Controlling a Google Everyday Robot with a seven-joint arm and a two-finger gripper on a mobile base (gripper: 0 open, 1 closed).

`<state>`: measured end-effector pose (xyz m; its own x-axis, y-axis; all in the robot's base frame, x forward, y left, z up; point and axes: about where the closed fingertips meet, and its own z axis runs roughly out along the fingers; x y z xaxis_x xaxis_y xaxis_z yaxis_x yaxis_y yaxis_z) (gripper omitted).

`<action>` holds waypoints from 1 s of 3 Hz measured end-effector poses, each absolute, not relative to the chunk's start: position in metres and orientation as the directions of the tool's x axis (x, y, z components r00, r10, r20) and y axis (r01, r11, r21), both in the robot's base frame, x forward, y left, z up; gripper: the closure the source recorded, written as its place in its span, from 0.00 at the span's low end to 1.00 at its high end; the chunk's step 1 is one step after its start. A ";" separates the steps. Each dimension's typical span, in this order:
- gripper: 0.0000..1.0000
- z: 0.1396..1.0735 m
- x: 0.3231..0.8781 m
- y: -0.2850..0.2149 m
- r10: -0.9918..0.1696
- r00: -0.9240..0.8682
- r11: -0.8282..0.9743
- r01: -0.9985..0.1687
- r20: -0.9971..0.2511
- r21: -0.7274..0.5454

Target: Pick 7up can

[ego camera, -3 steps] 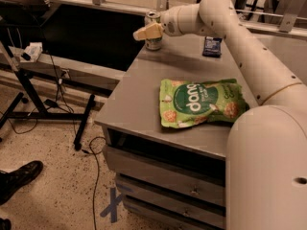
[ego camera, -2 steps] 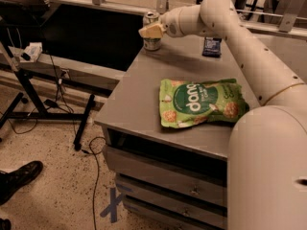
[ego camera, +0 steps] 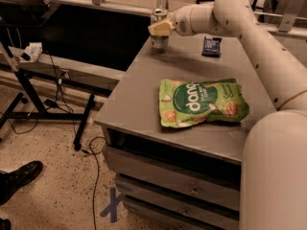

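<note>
Silver-green 7up can (ego camera: 159, 42) upright, axis vertical | hand (ego camera: 160, 28) at its middle

- Your end effector (ego camera: 161, 28) sits at the far left corner of the bench (ego camera: 139, 95), covering the middle of the 7up can (ego camera: 159, 42); only rim and base show.
- You cannot read the dark wrapper (ego camera: 211, 45); its print is too small.
- The arm (ego camera: 268, 56) runs off the right and bottom edges.
- The shoe (ego camera: 20, 175) is cut by the left edge.
</note>
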<state>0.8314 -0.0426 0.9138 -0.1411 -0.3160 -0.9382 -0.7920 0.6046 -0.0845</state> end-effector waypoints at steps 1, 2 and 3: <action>1.00 0.933 0.823 -0.069 -0.165 -0.123 0.594 -0.804 -0.979 0.001; 1.00 0.964 0.806 -0.087 0.066 -0.084 0.532 -0.840 -0.994 0.106; 1.00 0.977 0.800 -0.075 0.120 -0.083 0.498 -0.857 -0.989 0.132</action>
